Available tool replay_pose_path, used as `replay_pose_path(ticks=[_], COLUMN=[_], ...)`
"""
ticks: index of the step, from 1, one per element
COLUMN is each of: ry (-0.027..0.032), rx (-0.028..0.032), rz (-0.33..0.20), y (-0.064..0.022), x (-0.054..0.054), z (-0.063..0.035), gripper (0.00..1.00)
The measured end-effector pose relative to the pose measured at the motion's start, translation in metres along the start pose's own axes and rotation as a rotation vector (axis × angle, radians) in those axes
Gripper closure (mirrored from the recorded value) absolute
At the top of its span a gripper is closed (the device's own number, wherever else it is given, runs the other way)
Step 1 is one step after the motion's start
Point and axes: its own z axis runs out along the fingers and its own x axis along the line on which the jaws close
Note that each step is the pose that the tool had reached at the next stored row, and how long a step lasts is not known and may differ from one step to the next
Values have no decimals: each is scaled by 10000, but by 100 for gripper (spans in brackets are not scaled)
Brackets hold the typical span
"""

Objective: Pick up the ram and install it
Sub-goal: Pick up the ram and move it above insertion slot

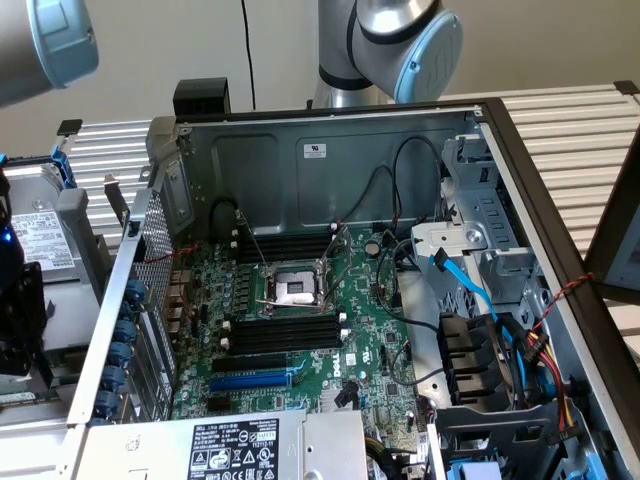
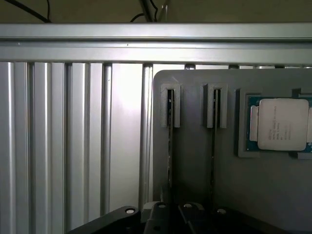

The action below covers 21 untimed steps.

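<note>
Two sticks stand on edge in a grey plastic holder (image 2: 195, 126) in the wrist view, seen as thin dark lines. The ram (image 2: 169, 156) is the one lined up with the claw (image 2: 170, 214). Its long axis runs straight out from the claw, parallel to the ribs of the aluminium table (image 2: 73, 146). Near end is at the claw's black body, far end in a raised grey bracket (image 2: 177, 107). A second stick (image 2: 213, 156) lies parallel, just beside it. Past that, a square processor (image 2: 282, 124) with a matte metal lid sits in a recess. Can't tell whether the claw is open or closed on the ram. Exterior view gives the open steel case (image 1: 270, 160), green motherboard (image 1: 370, 340), long black memory slots (image 1: 285, 335) flanking the socket (image 1: 295, 290), and a blue slot (image 1: 250, 381).
</note>
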Motion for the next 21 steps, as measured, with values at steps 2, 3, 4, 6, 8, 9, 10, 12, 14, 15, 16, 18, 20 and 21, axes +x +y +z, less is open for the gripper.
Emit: replay_pose_path(ticks=[2, 3, 4, 6, 8, 9, 10, 12, 14, 15, 16, 18, 20, 21], ry=[0, 0, 0, 0, 0, 0, 0, 0, 1, 0, 2, 0, 1, 0], rx=[0, 0, 0, 0, 0, 0, 0, 0, -1, 1, -2, 0, -1, 1], rz=[0, 0, 0, 0, -1, 0, 0, -1, 0, 0, -1, -1, 0, 0], y=[0, 0, 0, 0, 0, 0, 0, 0, 0, -1, -2, -6, -10, -13], x=[0, 0, 0, 0, 0, 0, 0, 0, 0, 0, 3, 11, 20, 24], z=[0, 0, 0, 0, 0, 0, 0, 0, 0, -5, -29, -113, -205, -250], gripper=[88, 88, 88, 88, 88, 88, 88, 88, 88, 88, 88, 88, 88, 88])
